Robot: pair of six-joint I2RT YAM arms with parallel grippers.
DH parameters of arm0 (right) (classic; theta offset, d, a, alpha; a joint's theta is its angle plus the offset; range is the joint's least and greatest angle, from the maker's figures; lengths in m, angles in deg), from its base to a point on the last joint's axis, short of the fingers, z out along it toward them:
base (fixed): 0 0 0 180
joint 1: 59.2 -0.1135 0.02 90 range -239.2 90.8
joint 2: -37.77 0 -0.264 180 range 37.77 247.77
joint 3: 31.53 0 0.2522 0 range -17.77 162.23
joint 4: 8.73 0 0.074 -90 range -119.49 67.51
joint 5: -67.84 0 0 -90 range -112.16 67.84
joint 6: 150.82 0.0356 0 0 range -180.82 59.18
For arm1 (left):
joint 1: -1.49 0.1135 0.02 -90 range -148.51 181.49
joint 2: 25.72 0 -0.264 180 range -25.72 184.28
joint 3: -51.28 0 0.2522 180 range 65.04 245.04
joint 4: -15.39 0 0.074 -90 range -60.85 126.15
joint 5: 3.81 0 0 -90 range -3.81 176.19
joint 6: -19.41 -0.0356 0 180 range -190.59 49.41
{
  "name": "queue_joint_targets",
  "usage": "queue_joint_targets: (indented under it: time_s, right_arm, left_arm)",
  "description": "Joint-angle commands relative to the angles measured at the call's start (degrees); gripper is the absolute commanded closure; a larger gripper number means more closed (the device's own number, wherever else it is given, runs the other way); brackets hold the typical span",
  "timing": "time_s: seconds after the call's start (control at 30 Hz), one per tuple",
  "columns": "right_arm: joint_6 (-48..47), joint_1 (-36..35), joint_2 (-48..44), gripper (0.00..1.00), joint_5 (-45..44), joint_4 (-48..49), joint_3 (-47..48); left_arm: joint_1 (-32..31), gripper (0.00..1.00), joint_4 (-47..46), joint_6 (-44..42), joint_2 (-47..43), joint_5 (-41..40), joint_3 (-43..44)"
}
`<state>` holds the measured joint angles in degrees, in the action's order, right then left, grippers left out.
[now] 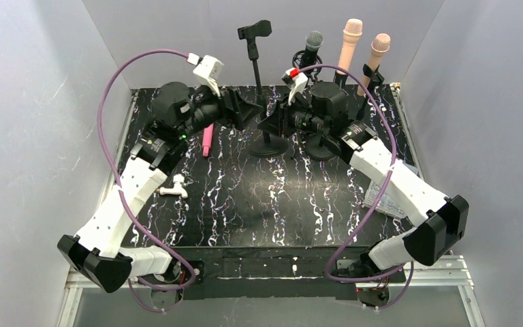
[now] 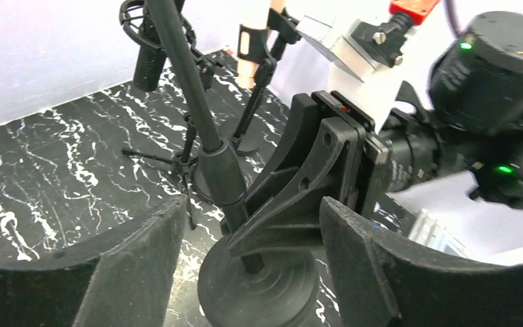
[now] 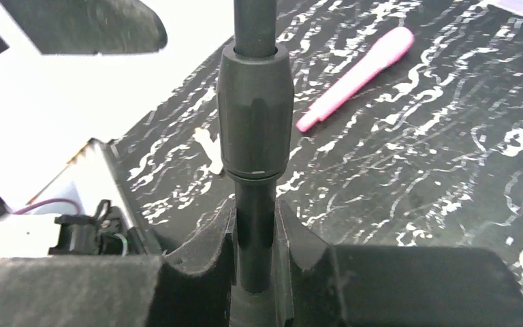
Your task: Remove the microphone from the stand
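Observation:
The black stand (image 1: 257, 71) rises from a round base (image 1: 270, 146), and its clip (image 1: 254, 30) at the top holds nothing. A pink microphone (image 1: 207, 140) lies flat on the table left of the stand; the right wrist view shows the pink microphone (image 3: 358, 73) beyond the pole. My right gripper (image 1: 273, 123) (image 3: 255, 228) is shut on the stand's pole, just under its collar (image 3: 255, 112). My left gripper (image 1: 248, 113) (image 2: 252, 212) is open, its fingers beside the pole, touching nothing.
Behind stand three more stands: one with a black microphone (image 1: 312, 46), two with beige ones (image 1: 349, 41) (image 1: 377, 54). A small white part (image 1: 175, 187) lies at the left, a clear packet (image 1: 381, 197) at the right edge. Walls enclose the table.

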<state>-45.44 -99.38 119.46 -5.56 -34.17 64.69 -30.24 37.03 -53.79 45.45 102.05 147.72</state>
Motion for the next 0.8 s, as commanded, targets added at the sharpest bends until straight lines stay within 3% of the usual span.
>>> queue_joint_targets:
  time_s: [0.0,0.27,0.5,0.63,0.77]
  right_arm:
    - [5.59,2.19,-3.93,0.99,17.97,14.35,-0.50]
    - [10.69,3.42,-5.14,0.99,25.31,20.65,-1.42]
    - [16.96,3.50,-4.64,0.99,31.19,28.44,-2.73]
    - [17.51,3.47,-4.22,0.99,31.12,28.73,-3.49]
    - [16.44,3.49,-4.00,0.99,30.05,27.45,-3.89]
  left_arm:
    - [6.77,0.29,-4.03,4.69,-1.94,21.53,1.86]
    - [11.52,0.32,-6.50,10.02,1.42,31.99,3.52]
    - [12.63,0.37,-11.36,14.80,3.14,36.17,3.37]
    - [12.65,0.38,-12.49,15.90,3.94,39.21,4.56]
    - [12.59,0.45,-13.06,17.04,4.80,41.78,5.46]
